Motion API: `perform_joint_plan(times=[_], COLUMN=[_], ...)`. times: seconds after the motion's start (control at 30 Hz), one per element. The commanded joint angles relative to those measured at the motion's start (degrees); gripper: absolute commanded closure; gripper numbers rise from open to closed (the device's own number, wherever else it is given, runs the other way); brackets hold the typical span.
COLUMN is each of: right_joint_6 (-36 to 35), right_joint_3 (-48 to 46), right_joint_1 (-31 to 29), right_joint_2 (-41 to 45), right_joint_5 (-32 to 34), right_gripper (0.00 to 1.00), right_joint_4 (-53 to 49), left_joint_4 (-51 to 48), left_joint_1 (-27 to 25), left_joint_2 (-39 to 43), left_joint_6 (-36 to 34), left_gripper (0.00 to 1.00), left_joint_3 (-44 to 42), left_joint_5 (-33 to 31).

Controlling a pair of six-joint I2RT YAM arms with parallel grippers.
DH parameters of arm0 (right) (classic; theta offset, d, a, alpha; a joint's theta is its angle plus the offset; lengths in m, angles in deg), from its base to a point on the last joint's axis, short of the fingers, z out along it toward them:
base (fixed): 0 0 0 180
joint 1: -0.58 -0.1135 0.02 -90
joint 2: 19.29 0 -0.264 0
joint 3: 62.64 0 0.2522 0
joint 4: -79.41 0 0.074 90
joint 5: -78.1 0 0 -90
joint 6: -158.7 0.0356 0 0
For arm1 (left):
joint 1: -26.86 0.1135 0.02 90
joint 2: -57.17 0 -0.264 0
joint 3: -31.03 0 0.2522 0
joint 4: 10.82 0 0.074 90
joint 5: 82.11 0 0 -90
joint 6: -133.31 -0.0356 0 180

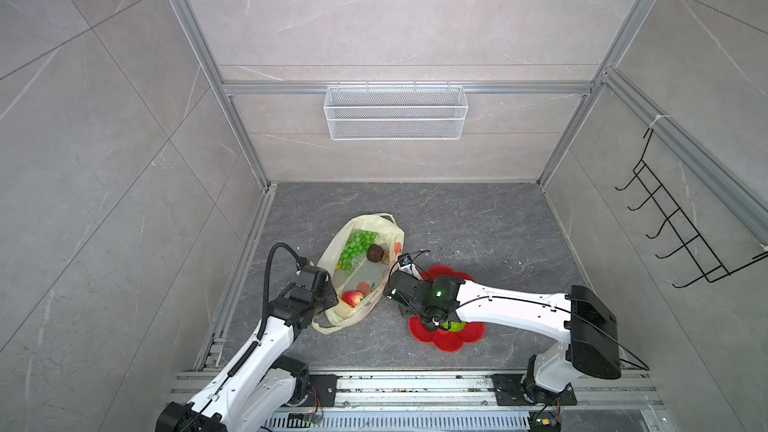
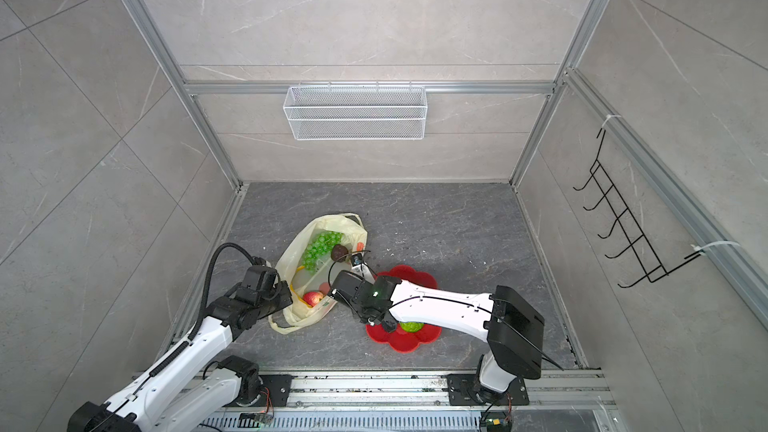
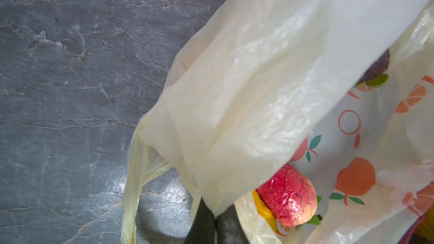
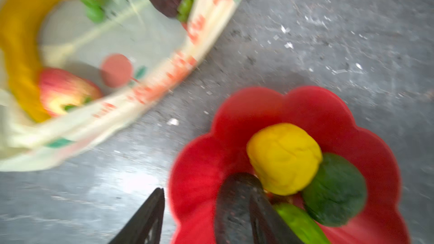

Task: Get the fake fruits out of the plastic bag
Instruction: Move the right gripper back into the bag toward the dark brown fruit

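Observation:
The cream plastic bag (image 1: 384, 238) lies open on the dark floor. Inside it are a green grape bunch (image 1: 357, 247), a dark mangosteen (image 1: 375, 253), a red fruit (image 1: 352, 297) and a yellow banana (image 4: 18, 43). My left gripper (image 3: 215, 219) is shut on the bag's near rim, film pinched between its fingers. My right gripper (image 4: 208, 192) is open over the red flower plate (image 4: 234, 118). A dark avocado (image 4: 234, 203) lies on the plate against one finger, apart from the other. A yellow lemon (image 4: 284, 158) and a bumpy green ball (image 4: 335, 191) sit beside it.
A white wire basket (image 1: 395, 112) hangs on the back wall and a black hook rack (image 1: 681, 226) on the right wall. Aluminium rails (image 1: 415, 384) run along the front edge. One bag handle (image 3: 133, 172) trails on the floor near my left gripper.

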Motion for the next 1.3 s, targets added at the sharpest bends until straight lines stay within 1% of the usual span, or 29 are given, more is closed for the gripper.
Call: perform_joint_plan(times=[0.0,0.1,0.23,0.4,0.5,0.63,0.83,1.13,1.27], right_joint_6=[-0.29,-0.31,0.03,0.65,0.53,-0.10,-0.04,6.04,7.76], right_joint_3=[4.37,8.19,12.64,17.15,18.40,20.02,22.02,25.99,29.42], right_joint_1=[-0.17,-0.19,-0.13,-0.17,-0.16,0.52,3.25,10.16,12.10], right_joint_2=[-3.56,-6.83,-11.49,-17.24,-19.65,-21.79,-23.80,-28.31,-31.03], right_joint_5=[-2.42,-4.32,-8.51,-10.88,-11.61,-12.75,-11.34,-8.64,-7.61], right_gripper=[0.40,0.41,0.42,0.42,0.42,0.41,0.41,0.39,0.35], right_joint_4=[4.29,5.81,7.82,7.69,8.04,8.66,8.62,8.47,6.95], left_joint_4=[-1.17,-1.36,-1.55,-1.79,-1.93,-2.65,-3.36,-3.73,-3.52], left_joint_1=[-0.22,-0.22,-0.23,-0.22,-0.24,-0.21,-0.25,-0.27,-0.21], left_joint_2=[1.73,2.23,1.35,0.42,0.63,1.73,3.47,4.00,4.12], left_joint_6=[2.97,3.69,4.10,4.72,4.99,5.24,6.03,6.48,6.41], left_gripper=[1.00,1.00,1.00,1.00,1.00,1.00,1.00,1.00,1.00], left_joint_3=[-0.86,-1.37,-1.71,-2.01,-2.53,-2.28,-2.09,-2.96,-3.30], left_joint_5=[-0.96,0.43,2.32,3.93,4.11,2.73,2.35,2.90,2.73])
